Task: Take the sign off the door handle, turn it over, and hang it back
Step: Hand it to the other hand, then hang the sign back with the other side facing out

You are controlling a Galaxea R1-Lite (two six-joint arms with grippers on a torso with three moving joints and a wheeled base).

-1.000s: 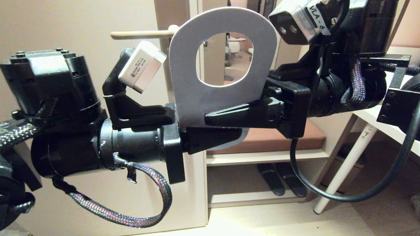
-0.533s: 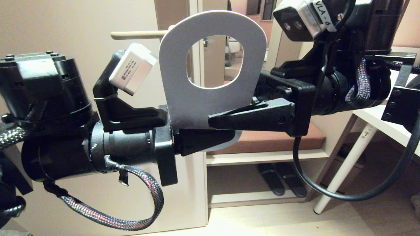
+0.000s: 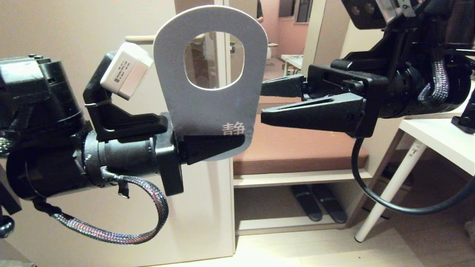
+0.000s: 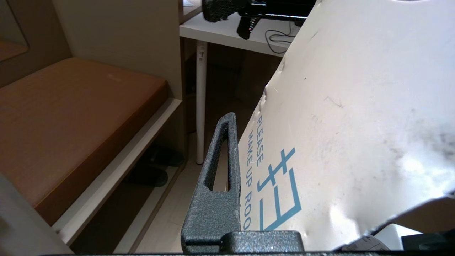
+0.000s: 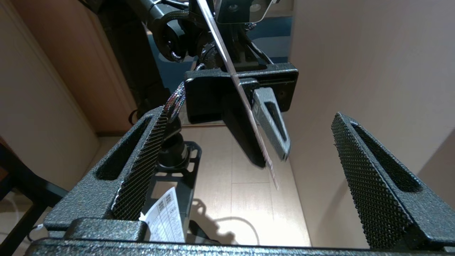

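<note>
Currently: sign clamped upright at its lower end in left gripper, off the door handle; right gripper wide open beside it, empty; rehanging pending, hole over lever.

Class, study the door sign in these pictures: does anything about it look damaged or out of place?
Yes. The sign, clamped by the left gripper instead of hanging on the door handle, shows dents along one edge and grey smudges on its white face.
</note>
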